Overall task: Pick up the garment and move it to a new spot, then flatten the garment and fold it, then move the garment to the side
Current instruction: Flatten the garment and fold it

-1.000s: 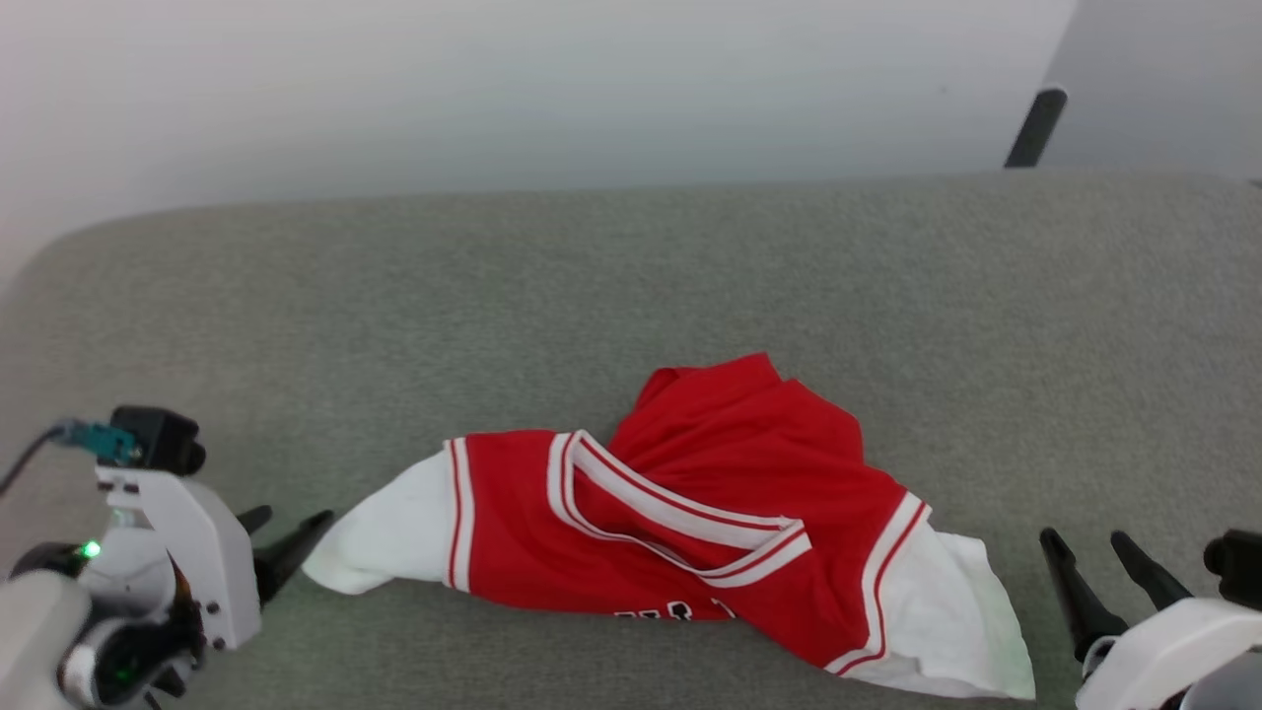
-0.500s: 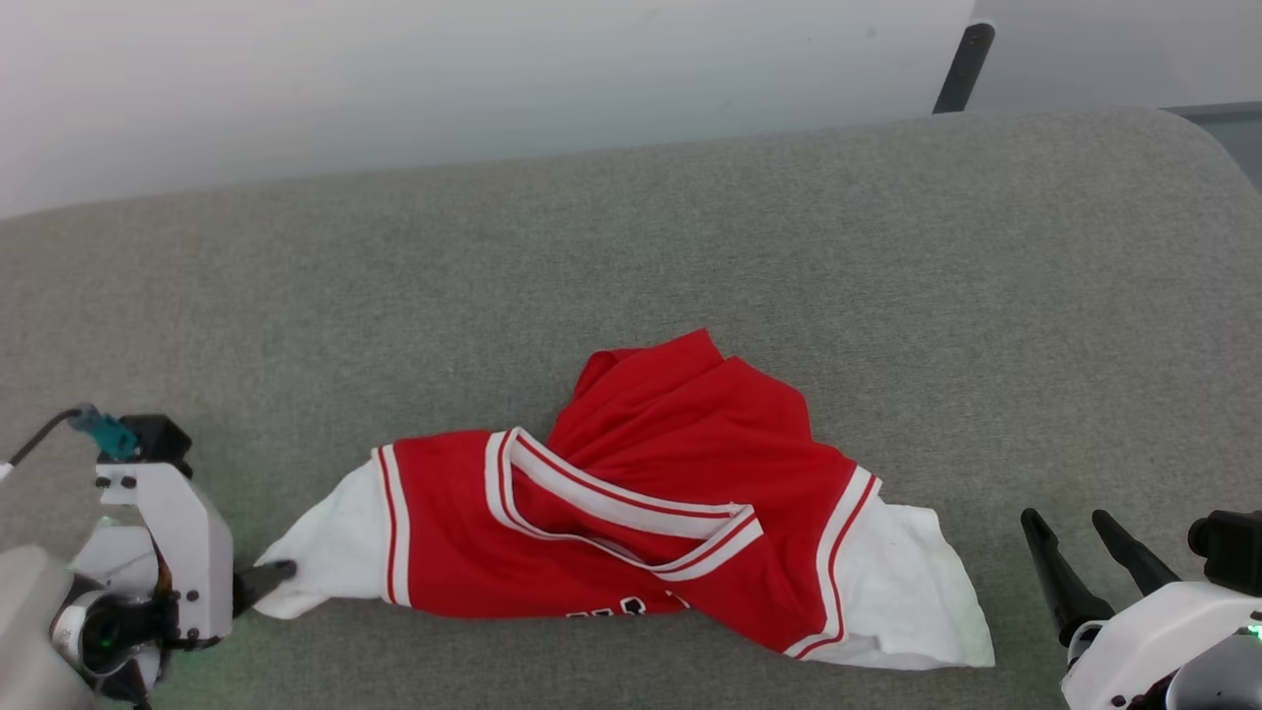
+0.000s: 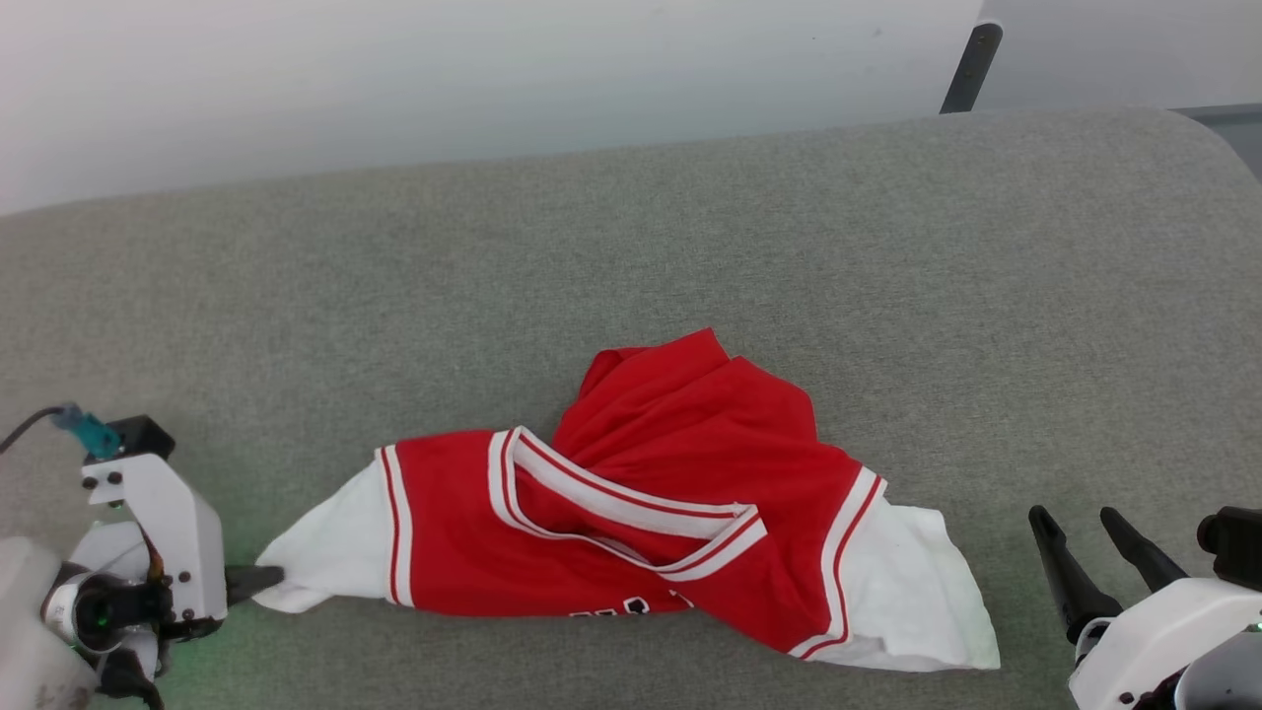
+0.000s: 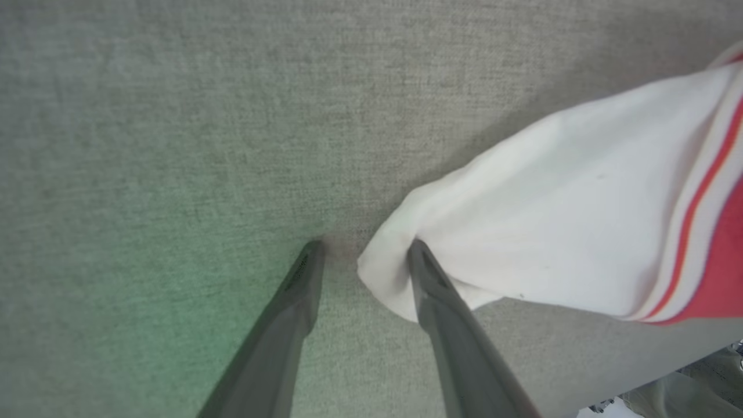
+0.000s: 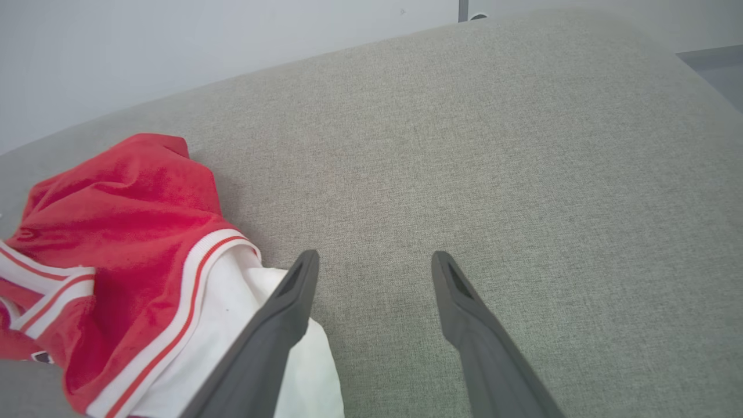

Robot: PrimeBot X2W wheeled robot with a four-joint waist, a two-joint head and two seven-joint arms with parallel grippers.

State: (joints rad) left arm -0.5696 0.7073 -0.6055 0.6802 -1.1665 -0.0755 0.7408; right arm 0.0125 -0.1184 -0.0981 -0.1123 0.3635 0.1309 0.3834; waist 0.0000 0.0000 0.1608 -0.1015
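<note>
The garment (image 3: 670,463) lies crumpled on the grey cushion: a red jersey with white sleeves and striped V-neck trim. My left gripper (image 3: 254,582) is at the tip of its left white sleeve (image 3: 330,552). In the left wrist view the garment's (image 4: 551,232) sleeve end lies between the parted fingers of my left gripper (image 4: 364,251), and one finger (image 4: 426,278) presses into the cloth. My right gripper (image 3: 1073,518) stands open just right of the other white sleeve (image 3: 917,592). The right wrist view has the right gripper (image 5: 376,256) over bare cushion, with the garment (image 5: 127,203) to its left.
The grey fabric cushion (image 3: 690,227) runs the full width and curves down at the right end. A pale wall (image 3: 493,69) stands behind it, with a dark slanted leg (image 3: 971,59) at the top right.
The camera shifted early on. My left gripper dropped lower and came in onto the tip of the white sleeve. The right gripper and the garment have stayed put.
</note>
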